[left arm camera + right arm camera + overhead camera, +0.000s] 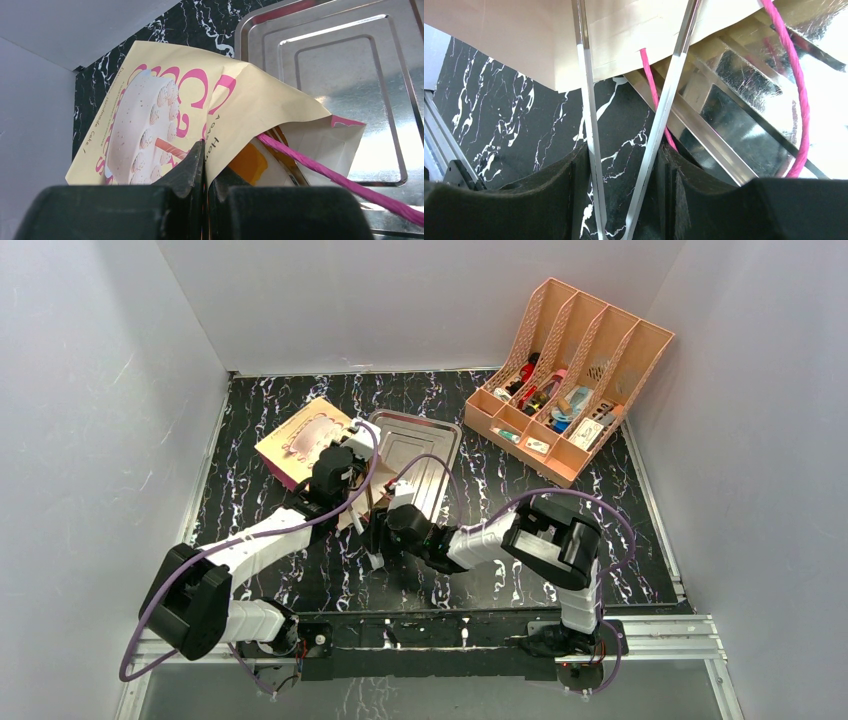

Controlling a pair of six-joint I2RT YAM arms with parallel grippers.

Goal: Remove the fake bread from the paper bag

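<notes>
The paper bag point(305, 440) lies on its side at the back left, cream with a pink cake print. Its mouth faces the metal tray point(425, 455). My left gripper point(345, 468) is shut on the bag's upper mouth edge point(220, 130) and holds it lifted. In the left wrist view point(206, 150) a glossy orange piece of fake bread point(248, 162) shows inside the mouth, behind a pink cord handle point(320, 167). My right gripper point(621, 160) is shut on a pair of thin metal tongs point(669, 100), whose two arms point up toward the bag point(524, 35). The rest of the bread is hidden.
A peach plastic file rack point(565, 375) with small items stands at the back right. The tray's rim point(704, 135) lies just beside the tongs, and a pink cord point(799, 85) hangs over it. White walls close in the black marbled table point(300, 570).
</notes>
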